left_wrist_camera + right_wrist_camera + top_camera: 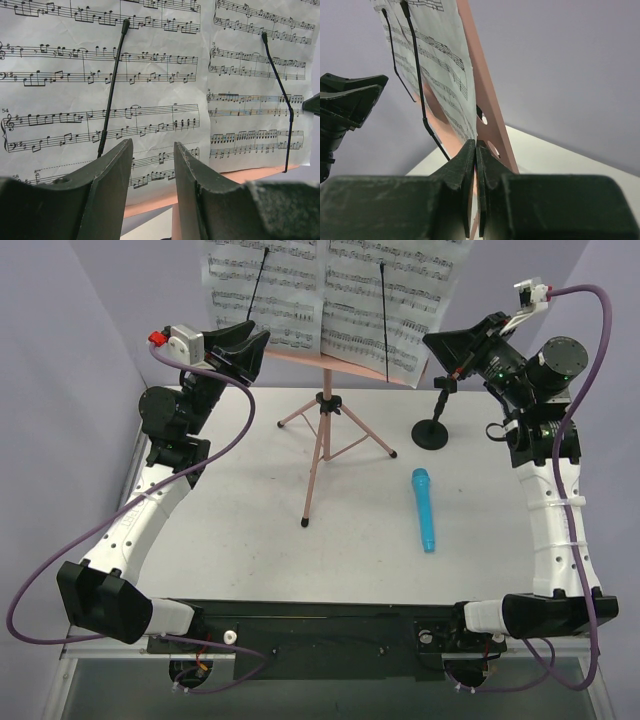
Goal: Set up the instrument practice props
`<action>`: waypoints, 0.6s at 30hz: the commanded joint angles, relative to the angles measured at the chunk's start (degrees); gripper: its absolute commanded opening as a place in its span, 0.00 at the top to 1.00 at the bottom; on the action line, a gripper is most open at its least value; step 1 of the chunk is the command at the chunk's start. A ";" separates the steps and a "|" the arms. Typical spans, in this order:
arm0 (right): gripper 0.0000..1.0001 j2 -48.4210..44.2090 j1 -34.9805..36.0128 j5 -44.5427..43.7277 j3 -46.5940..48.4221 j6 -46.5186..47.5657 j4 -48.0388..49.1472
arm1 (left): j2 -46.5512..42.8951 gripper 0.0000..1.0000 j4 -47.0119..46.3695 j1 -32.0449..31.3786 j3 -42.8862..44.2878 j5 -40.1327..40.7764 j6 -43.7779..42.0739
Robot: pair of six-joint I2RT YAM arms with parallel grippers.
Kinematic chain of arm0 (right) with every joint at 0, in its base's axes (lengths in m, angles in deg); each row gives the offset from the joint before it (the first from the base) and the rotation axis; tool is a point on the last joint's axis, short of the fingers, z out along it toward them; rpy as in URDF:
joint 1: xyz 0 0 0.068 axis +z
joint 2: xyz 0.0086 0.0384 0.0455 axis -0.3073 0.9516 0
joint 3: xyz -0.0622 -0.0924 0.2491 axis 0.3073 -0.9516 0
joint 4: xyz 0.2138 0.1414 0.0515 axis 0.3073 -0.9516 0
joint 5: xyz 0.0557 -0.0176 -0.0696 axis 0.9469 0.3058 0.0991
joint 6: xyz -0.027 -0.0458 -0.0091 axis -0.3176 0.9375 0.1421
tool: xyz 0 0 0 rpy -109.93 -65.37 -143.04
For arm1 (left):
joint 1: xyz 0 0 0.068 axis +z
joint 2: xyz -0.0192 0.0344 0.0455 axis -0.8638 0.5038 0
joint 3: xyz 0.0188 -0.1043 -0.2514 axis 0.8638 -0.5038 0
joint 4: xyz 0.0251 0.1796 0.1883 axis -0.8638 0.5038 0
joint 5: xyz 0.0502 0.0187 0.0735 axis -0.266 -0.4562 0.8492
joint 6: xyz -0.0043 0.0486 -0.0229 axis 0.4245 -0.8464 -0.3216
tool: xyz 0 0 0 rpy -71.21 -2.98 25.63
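The pink music stand [318, 445] stands on its tripod at the back of the table, and two sheet-music pages [262, 285] [395, 295] rest on its ledge under thin black retaining wires. My right gripper [440, 345] is at the right page's lower right edge. In the right wrist view that gripper [476, 145] is shut on the page's edge [442, 65], just in front of the pink perforated plate [487, 110]. My left gripper [262, 340] hovers open at the stand's left side; its fingers [152, 145] frame the left page [65, 100] without touching it. The blue microphone [423, 508] lies flat on the table. The black mic stand [432, 430] stands upright behind it.
The stand's three thin legs [360, 438] spread over the table's middle back. A purple wall closes the back and both sides. Purple cables [590, 360] loop beside each arm. A black rail [320, 615] runs along the near edge between the arm bases.
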 commanded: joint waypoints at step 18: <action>1.00 -4.26 -0.70 -1.61 -0.67 4.06 2.50 | -0.74 0.52 -2.22 0.40 0.15 -0.34 0.22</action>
